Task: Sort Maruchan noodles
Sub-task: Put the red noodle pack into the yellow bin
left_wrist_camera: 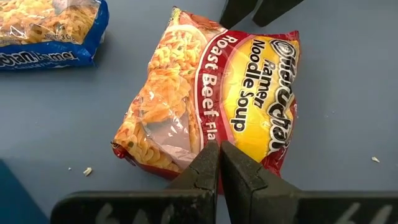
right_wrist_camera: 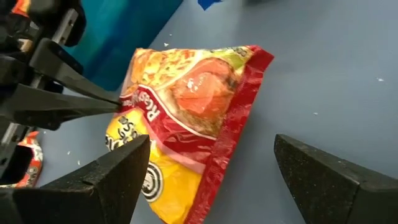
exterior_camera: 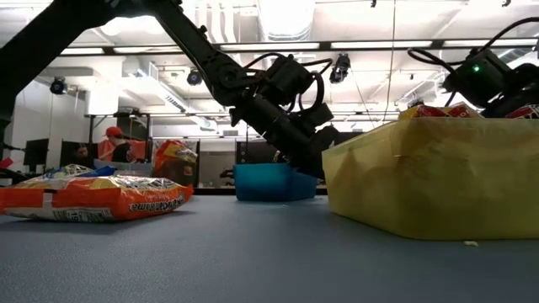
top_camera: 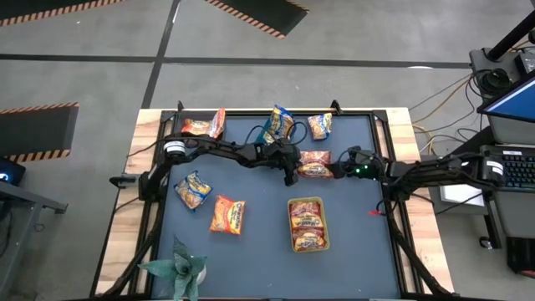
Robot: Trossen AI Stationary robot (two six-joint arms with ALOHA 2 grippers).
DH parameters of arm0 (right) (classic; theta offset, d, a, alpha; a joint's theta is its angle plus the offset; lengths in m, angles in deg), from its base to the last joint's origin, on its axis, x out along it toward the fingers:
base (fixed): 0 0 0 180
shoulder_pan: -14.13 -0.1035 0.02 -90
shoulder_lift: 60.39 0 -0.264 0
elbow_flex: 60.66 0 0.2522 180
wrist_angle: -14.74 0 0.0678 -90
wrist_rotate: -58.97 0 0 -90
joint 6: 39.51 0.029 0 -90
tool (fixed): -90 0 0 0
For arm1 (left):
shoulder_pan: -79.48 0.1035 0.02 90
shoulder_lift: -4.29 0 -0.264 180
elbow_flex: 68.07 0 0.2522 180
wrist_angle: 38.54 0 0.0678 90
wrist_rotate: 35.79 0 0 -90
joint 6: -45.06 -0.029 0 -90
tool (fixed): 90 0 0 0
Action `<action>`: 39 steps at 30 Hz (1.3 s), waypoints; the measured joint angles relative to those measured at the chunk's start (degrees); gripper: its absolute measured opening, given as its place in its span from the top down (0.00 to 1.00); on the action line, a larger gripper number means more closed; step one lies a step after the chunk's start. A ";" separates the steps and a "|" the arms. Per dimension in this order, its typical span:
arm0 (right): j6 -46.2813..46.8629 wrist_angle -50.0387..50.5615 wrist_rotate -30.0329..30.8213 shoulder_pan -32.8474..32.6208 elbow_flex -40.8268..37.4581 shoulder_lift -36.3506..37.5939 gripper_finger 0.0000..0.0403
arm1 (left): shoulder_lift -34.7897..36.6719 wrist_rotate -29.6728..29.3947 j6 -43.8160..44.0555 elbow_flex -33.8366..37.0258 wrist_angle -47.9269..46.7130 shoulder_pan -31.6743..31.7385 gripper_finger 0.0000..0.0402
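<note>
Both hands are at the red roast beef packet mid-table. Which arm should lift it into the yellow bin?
Right. The left hand is shut on the edge of the roast beef packet, already pinching it. The right hand is open beside the packet, ready to take it. The yellow bin lies close by, probably within the right arm's reach.

Yellow-green bin [top_camera: 290, 224] sits on the dark table mat [top_camera: 351, 251], toward the near edge, right of centre; in the low view its crinkled wall [exterior_camera: 421, 177] fills the right side.

Blue bin [exterior_camera: 271, 183] stands farther back on the mat, near the far edge.

Small potted plant [top_camera: 178, 267] with pale green leaves at the near left corner.

Light wooden table top [top_camera: 125, 217] shows along the left and right edges.

A person in an orange cap [exterior_camera: 113, 143] sits in the room beyond.
</note>
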 joint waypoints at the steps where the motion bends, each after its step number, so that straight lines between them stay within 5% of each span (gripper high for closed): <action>1: 0.01 -0.58 0.00 0.00 0.01 -0.58 0.18 | 0.00 0.00 0.10 0.00 0.00 0.00 1.00; 26: -5.64 -12.80 -4.63 0.02 11.03 -25.22 0.20 | -0.07 0.02 0.20 0.07 0.00 0.00 1.00; 39: -5.47 -15.28 -6.00 0.08 10.86 -26.59 0.53 | -0.09 0.13 0.22 0.11 0.22 0.00 1.00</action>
